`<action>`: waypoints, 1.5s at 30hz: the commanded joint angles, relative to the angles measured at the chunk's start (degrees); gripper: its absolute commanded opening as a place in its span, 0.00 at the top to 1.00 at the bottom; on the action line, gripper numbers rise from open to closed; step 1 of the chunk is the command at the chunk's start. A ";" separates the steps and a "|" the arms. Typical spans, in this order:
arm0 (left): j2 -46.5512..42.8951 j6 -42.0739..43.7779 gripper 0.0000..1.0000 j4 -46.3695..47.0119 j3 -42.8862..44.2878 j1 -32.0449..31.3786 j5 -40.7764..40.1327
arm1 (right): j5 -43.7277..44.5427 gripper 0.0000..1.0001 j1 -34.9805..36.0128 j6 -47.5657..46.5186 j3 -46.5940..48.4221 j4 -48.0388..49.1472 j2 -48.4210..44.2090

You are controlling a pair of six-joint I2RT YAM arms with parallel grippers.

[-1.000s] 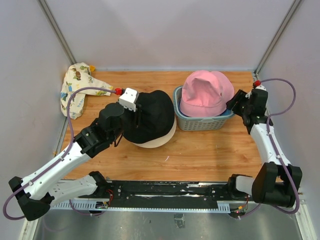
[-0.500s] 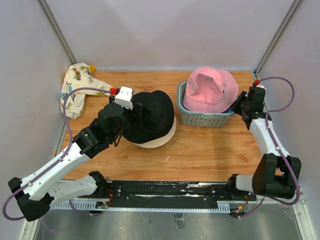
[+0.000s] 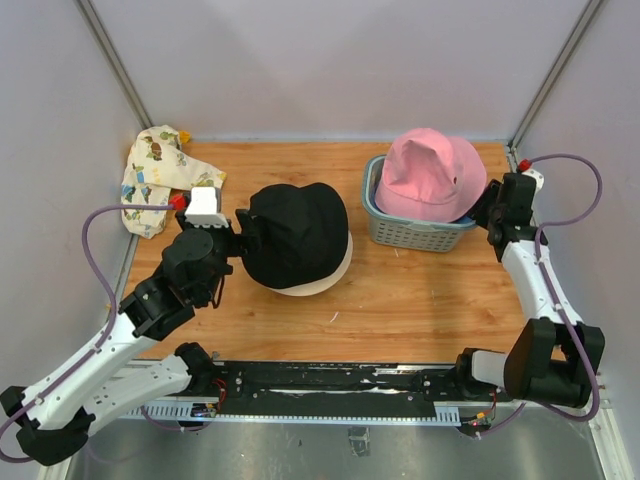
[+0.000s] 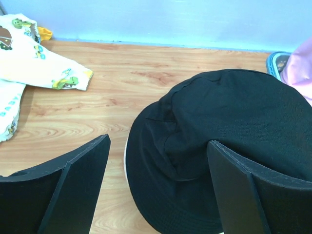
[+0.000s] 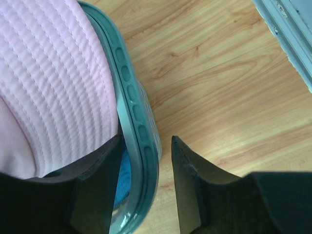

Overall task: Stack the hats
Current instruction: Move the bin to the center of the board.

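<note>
Left gripper [image 4: 158, 142] spread wide beside black bucket hat [image 3: 300, 230] atop cream hat [image 3: 340, 272], right gripper [image 5: 146, 139] parted astride basket [image 5: 127, 83] rim, pink hat [image 3: 428, 175] inside

1. Your left arm [image 3: 120, 330] reaches forward with its elbow bent; the left gripper [image 4: 158, 141] holds its jaws wide apart.
2. Your right arm [image 3: 528, 275] stretches forward along the right side; the right gripper [image 5: 146, 139] has its jaws partly apart.

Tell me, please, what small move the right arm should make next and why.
Probably lift the right gripper off the basket and onto the pink hat: its jaws straddle the rim, not fabric, and that hat is not yet on the black hat.
</note>
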 commanded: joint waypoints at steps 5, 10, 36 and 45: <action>-4.16 -5.68 0.11 3.88 -2.21 0.37 -0.54 | 1.69 0.39 -1.94 0.76 -2.88 0.36 -8.44; -4.65 -7.91 0.10 3.34 -1.32 0.36 0.49 | 1.15 0.33 -1.31 0.24 -1.81 -1.99 -16.60; -4.08 -26.32 0.05 5.91 -7.88 18.55 8.48 | 3.96 0.41 41.88 1.99 -2.83 10.37 -9.02; -2.33 -32.65 0.05 9.74 -12.64 31.68 21.96 | 3.19 0.62 42.93 3.51 -5.31 15.19 -0.22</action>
